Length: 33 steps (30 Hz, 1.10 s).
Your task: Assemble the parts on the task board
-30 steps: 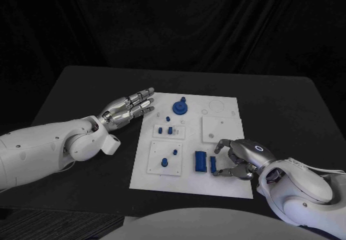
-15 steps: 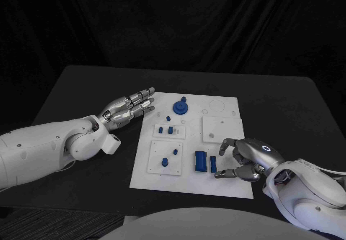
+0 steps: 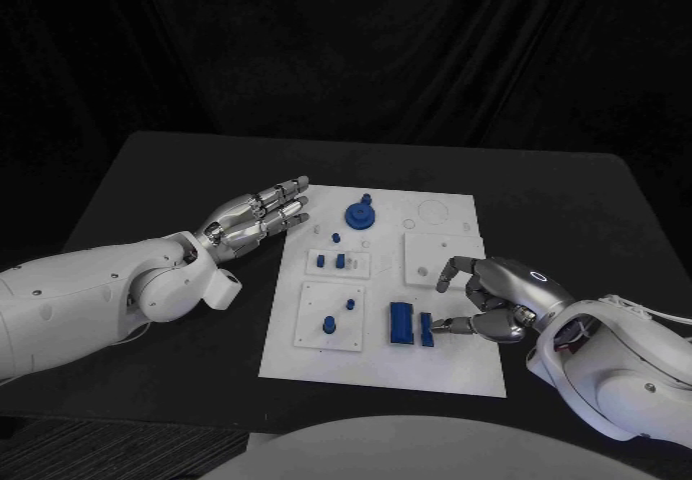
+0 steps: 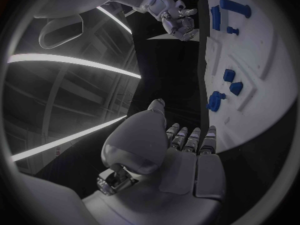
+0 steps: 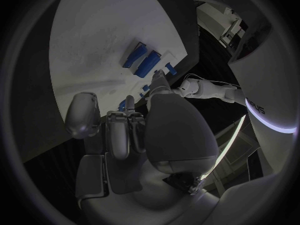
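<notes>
The white task board [image 3: 447, 355] lies mid-table with several blue parts on it. A round blue part [image 3: 361, 213] stands at its far side. A wide blue block [image 3: 400, 322] and a narrow blue block [image 3: 426, 329] lie side by side near its front. My right hand [image 3: 498, 295] hovers over the board's right side, fingers loosely curved and apart, holding nothing; its thumb tip is close to the narrow block. The right wrist view shows both blocks [image 5: 150, 64] beyond the right hand [image 5: 137, 130]. My left hand [image 3: 260, 218] hovers with fingers stretched, just off the board's far left edge.
Small blue pegs [image 3: 330, 261] stand in a raised white plate left of centre, and two more [image 3: 329, 324] in the plate nearer me. A square white plate [image 3: 440, 255] sits at the board's right. Black tabletop [image 3: 577, 210] surrounds the board on all sides.
My right hand has drawn up and away from the table's near edge, lifting its fingers beside the narrow block. The left arm and the parts have stayed put.
</notes>
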Motion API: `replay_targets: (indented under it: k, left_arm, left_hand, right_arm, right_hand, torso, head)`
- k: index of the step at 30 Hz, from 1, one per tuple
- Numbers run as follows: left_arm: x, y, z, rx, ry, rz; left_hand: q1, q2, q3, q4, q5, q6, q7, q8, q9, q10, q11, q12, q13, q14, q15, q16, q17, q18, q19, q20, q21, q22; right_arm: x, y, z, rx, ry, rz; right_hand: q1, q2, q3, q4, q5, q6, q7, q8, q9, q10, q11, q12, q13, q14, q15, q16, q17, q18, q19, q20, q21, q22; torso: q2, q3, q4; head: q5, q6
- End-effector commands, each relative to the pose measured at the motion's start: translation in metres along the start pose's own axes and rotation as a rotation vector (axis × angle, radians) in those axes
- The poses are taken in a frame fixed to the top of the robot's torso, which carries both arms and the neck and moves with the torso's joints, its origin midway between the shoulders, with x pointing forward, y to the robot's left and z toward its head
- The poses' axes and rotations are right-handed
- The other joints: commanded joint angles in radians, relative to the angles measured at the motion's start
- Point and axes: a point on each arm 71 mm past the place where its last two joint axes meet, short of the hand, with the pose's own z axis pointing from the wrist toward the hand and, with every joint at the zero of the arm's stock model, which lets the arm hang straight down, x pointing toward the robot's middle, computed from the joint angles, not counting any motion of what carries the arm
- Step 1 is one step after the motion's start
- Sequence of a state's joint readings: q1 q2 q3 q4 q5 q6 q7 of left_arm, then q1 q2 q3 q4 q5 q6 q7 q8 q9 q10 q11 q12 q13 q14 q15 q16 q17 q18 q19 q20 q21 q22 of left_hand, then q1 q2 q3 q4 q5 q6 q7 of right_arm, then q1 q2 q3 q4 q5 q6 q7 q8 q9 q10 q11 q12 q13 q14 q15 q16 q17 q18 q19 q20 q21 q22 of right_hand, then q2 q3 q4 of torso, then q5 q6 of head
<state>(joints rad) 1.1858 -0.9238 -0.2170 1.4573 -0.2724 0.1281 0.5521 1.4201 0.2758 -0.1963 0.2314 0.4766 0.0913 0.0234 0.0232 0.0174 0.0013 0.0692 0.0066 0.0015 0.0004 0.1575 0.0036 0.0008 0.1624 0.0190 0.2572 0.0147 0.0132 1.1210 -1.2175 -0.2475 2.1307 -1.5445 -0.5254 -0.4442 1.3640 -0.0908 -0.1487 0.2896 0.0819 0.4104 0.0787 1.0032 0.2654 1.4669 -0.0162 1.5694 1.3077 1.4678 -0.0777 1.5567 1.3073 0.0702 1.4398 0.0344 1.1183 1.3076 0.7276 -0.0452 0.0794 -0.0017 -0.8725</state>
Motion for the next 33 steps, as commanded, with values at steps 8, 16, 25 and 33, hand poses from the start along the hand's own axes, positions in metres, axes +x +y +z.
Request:
replay_targets:
  k: [8, 16, 25, 33]
  left_arm:
    - [0.001, -0.001, 0.0, 0.014, 0.002, -0.003]
    - [0.001, -0.001, 0.0, 0.015, 0.004, -0.004]
    - [0.001, -0.001, 0.0, 0.014, 0.005, -0.004]
    - [0.001, -0.001, 0.0, 0.012, 0.006, -0.005]
  left_hand:
    - [0.01, 0.002, 0.001, -0.007, 0.008, 0.004, 0.001, 0.003, 0.002, -0.001, 0.0, -0.007, -0.001, 0.0, 0.003, -0.004, -0.001, 0.013, 0.001, 0.006, 0.004, 0.002]
    - [0.013, 0.002, 0.002, -0.01, 0.01, 0.004, 0.001, 0.003, 0.002, -0.001, 0.0, -0.007, -0.001, 0.0, 0.003, -0.004, -0.001, 0.013, 0.002, 0.006, 0.004, 0.002]
    - [0.014, 0.002, 0.003, -0.011, 0.011, 0.003, 0.001, 0.003, 0.001, -0.001, 0.001, -0.007, -0.001, 0.0, 0.003, -0.004, -0.001, 0.013, 0.001, 0.006, 0.004, 0.002]
    - [0.014, 0.002, 0.003, -0.011, 0.011, 0.003, 0.001, 0.003, 0.001, -0.001, 0.001, -0.007, -0.001, 0.0, 0.003, -0.004, -0.001, 0.013, 0.001, 0.006, 0.004, 0.002]
  right_arm:
    - [0.015, -0.008, 0.007, 0.054, 0.159, -0.001]
    - [0.021, -0.009, 0.008, 0.065, 0.18, -0.01]
    - [0.029, -0.007, 0.008, 0.063, 0.191, 0.0]
    - [0.029, -0.008, 0.01, 0.07, 0.168, 0.005]
  right_hand:
    - [0.042, 0.014, -0.012, 0.002, -0.011, -0.026, 0.005, 0.014, 0.014, 0.104, 0.009, 0.001, 0.263, 0.085, 0.01, -0.012, 0.194, 0.023, -0.021, 0.008, -0.047, 0.139]
    - [-0.014, -0.03, -0.023, 0.006, -0.032, -0.026, 0.004, 0.017, 0.019, 0.104, 0.008, 0.001, 0.263, 0.09, 0.008, -0.005, 0.211, 0.021, -0.013, 0.007, -0.033, 0.143]
    - [-0.052, -0.061, -0.034, 0.007, -0.032, -0.023, 0.003, 0.019, 0.022, 0.104, 0.007, 0.001, 0.263, 0.091, 0.007, -0.003, 0.217, 0.019, -0.01, 0.005, -0.027, 0.144]
    - [-0.055, -0.043, -0.023, 0.006, -0.032, -0.015, 0.004, 0.022, 0.024, 0.104, 0.007, 0.001, 0.263, 0.092, 0.006, -0.003, 0.218, 0.02, -0.01, 0.004, -0.029, 0.144]
  torso:
    - [0.001, 0.0001, -0.0003]
    - [0.0, 0.0, -0.0007]
    - [0.0, 0.0004, -0.0004]
    - [0.0, -0.0002, 0.0001]
  head:
    - [0.003, 0.0]
    - [0.004, 0.0]
    - [0.004, 0.0]
    - [0.006, 0.0]
